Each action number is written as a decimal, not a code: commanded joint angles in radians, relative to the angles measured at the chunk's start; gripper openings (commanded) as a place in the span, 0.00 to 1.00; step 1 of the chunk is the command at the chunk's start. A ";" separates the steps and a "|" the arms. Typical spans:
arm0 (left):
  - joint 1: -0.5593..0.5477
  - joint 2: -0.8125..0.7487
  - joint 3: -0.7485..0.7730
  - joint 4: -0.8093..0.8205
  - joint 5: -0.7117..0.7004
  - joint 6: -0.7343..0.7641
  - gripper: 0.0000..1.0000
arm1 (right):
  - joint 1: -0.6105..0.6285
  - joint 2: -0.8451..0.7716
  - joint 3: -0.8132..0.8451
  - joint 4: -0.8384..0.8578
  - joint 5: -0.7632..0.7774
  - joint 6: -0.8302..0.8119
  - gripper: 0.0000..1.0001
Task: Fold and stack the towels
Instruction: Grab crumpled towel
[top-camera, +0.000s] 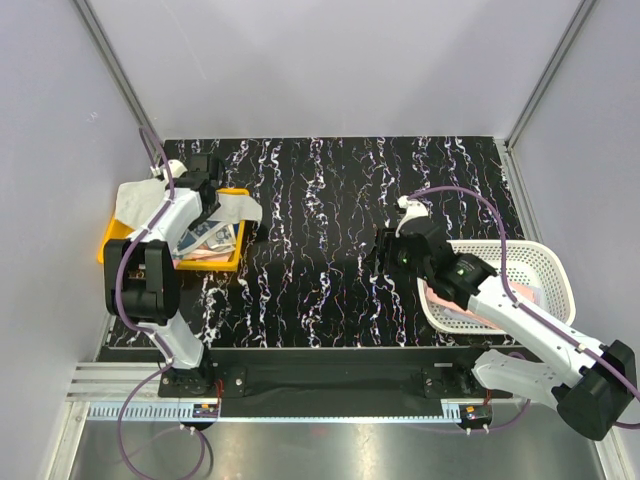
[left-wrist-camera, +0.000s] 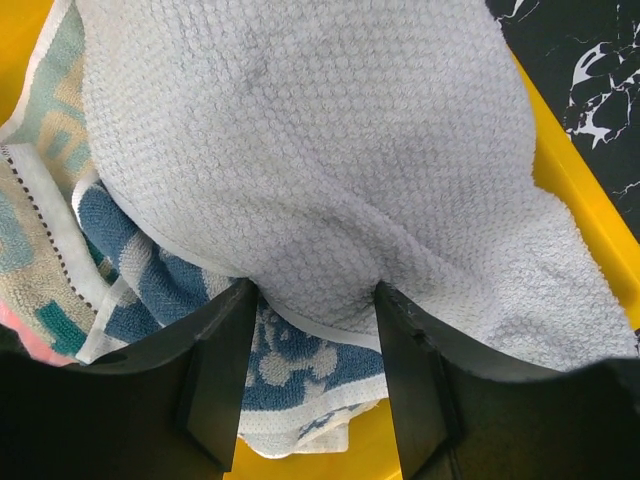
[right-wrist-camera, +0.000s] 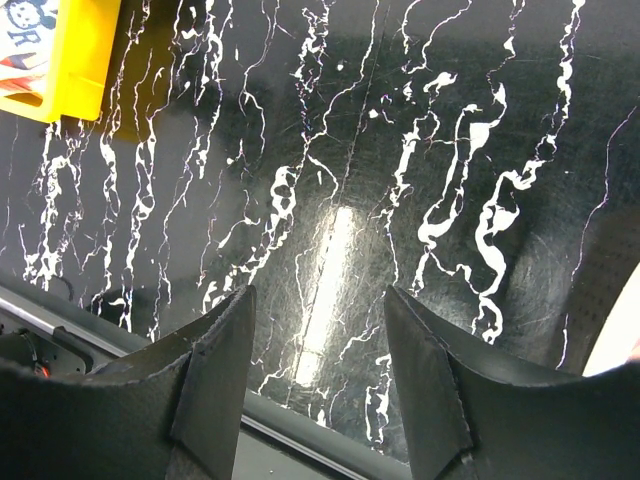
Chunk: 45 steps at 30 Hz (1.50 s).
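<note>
A whitish waffle-weave towel (left-wrist-camera: 300, 140) lies draped over the yellow tray (left-wrist-camera: 570, 170), on top of a blue-and-white patterned towel (left-wrist-camera: 290, 360) and a teal-and-beige one (left-wrist-camera: 40, 200). My left gripper (left-wrist-camera: 315, 290) is open, its fingertips pressed against the whitish towel's hem with a bulge of cloth sagging between them. From above, the whitish towel (top-camera: 135, 200) spills over the tray's (top-camera: 110, 240) back and right edges, with the left gripper (top-camera: 205, 195) over it. My right gripper (top-camera: 385, 245) hovers open over the bare table; its fingers (right-wrist-camera: 225, 350) hold nothing. A pink towel (top-camera: 460, 310) lies in the basket.
The white mesh basket (top-camera: 545, 265) stands at the right, under the right arm. The black marbled table (top-camera: 320, 220) stretches between tray and basket. In the right wrist view the tray's corner (right-wrist-camera: 80, 60) shows at top left and the table's front edge (right-wrist-camera: 300, 430) runs below the fingers.
</note>
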 joint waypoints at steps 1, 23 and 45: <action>0.007 0.000 0.048 0.038 -0.009 -0.001 0.54 | -0.004 -0.023 -0.004 0.025 0.011 -0.029 0.61; 0.010 0.002 0.103 0.014 -0.011 0.025 0.27 | -0.004 -0.050 -0.035 0.016 0.039 -0.045 0.61; -0.123 0.034 0.637 -0.154 0.209 0.264 0.00 | -0.007 -0.018 0.082 -0.073 0.143 -0.032 0.60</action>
